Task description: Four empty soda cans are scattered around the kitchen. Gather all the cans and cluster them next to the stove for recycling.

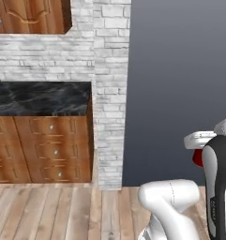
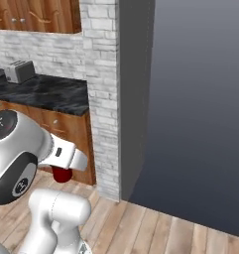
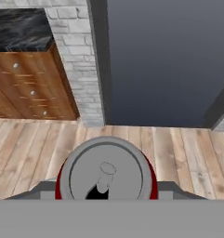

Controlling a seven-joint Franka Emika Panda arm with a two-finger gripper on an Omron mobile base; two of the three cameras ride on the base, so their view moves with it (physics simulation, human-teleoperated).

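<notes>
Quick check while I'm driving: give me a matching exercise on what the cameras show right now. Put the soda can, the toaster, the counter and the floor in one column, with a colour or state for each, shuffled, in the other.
Things:
1. soda can
2. toaster
3. counter
4. floor

Descriptions:
A. black veined marble over wooden drawers
B. red with a silvery-grey top, held in the pincer
C. light wood planks
D. silver, standing at the back of the worktop by the brick wall

Pairs: 1-B, 2-D, 3-A, 4-C
</notes>
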